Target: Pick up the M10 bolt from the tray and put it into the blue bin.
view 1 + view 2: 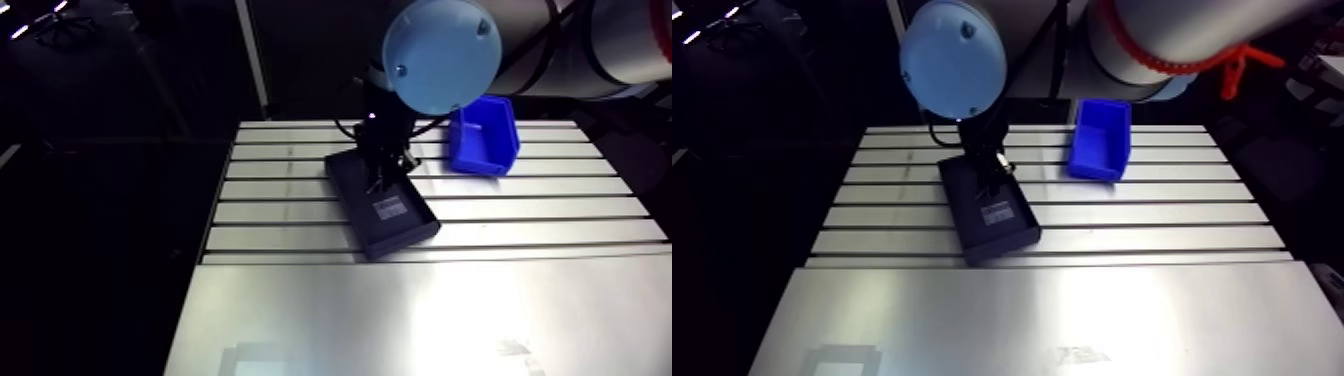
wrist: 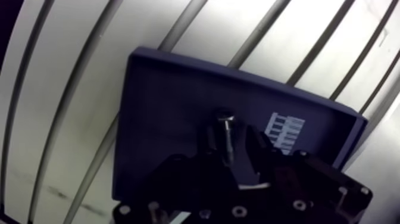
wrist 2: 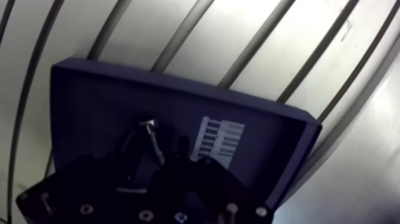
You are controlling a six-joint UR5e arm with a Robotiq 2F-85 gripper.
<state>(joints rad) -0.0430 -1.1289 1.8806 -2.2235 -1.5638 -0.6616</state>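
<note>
slim shiny bolt (image 2: 225, 136) by gripper (image 2: 227, 150) in shallow dark rectangular tray (image 2: 161, 101)

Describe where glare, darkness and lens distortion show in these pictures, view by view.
Arm view: glare washes out the near, smooth part of the table. Wrist view: the table's straight slots look curved, the tray is dim, the bolt catches a small highlight, and the white label is too blurred to read.
</note>
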